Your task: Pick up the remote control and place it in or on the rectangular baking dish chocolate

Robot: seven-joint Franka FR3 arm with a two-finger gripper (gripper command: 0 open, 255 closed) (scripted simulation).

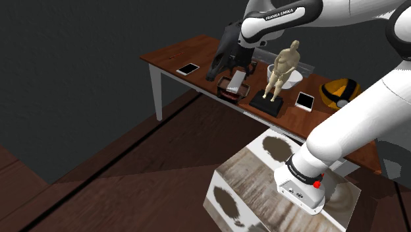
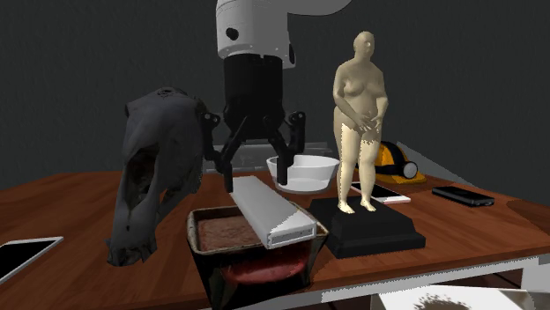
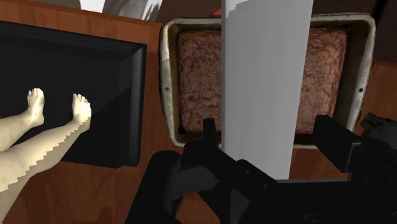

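The hand [image 2: 256, 180] hangs open just above the far end of the remote control [image 2: 269, 211], its two black fingers [image 2: 227, 176] spread wide. In the wrist view the long pale grey remote control [image 3: 267, 76] runs between the fingers [image 3: 208, 130], which stand at either side of it and do not clasp it. The remote control lies lengthwise across the rectangular baking dish [image 2: 196, 239], tilted, with its near end on the dish's front rim and a brown filling [image 3: 197, 76] under it. The dish stands on the brown wooden tabletop [image 2: 79, 202]. Just beside it on the second exterior view's right is a tan human figurine [image 2: 357, 106], upright on a black base [image 2: 366, 229]. On its left stands a dark animal skull [image 2: 154, 167]. A white bowl [image 2: 308, 172] sits behind the dish.
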